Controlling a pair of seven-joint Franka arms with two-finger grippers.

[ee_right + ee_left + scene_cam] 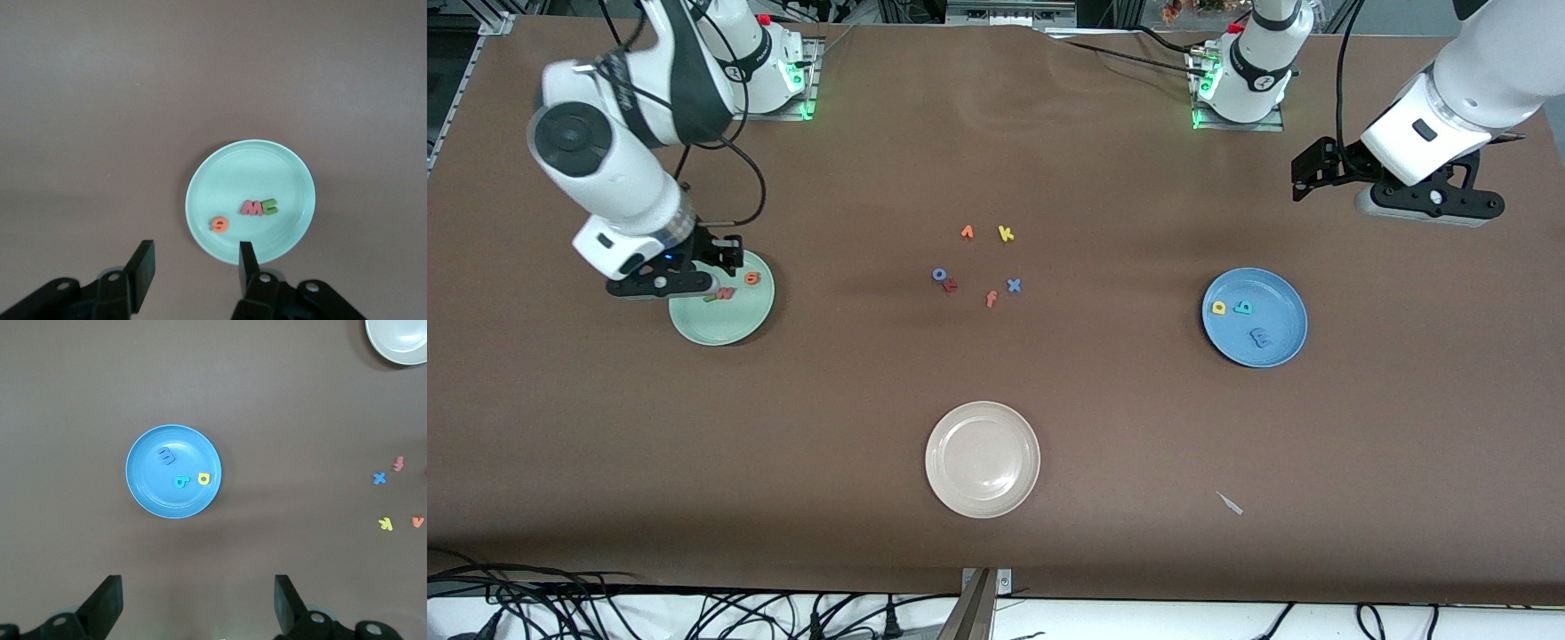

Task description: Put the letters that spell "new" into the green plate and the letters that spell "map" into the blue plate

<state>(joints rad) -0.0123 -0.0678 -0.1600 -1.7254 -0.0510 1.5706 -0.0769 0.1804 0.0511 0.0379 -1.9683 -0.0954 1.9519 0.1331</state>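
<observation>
The green plate (734, 327) holds the orange "e" (751, 277), the pink "w" (726, 292) and the olive "n" (710, 298). My right gripper (660, 283) hangs over that plate's rim toward the right arm's end. In the right wrist view it (195, 273) is open and empty, with the plate (253, 167) and its letters just ahead. The blue plate (1280, 302) holds the yellow "p" (1218, 308), the teal "b" (1242, 308) and the blue "m" (1260, 337). My left gripper (1423, 203) waits above bare table. In the left wrist view it (197, 607) is open and empty.
A beige-white plate (983, 427) sits near the front camera. Several loose letters lie mid-table: orange "v" (967, 232), yellow "k" (1006, 234), blue "o" (939, 274), salmon "f" (991, 298), blue "x" (1014, 285). A small pale scrap (1230, 503) lies nearer the camera than the blue plate.
</observation>
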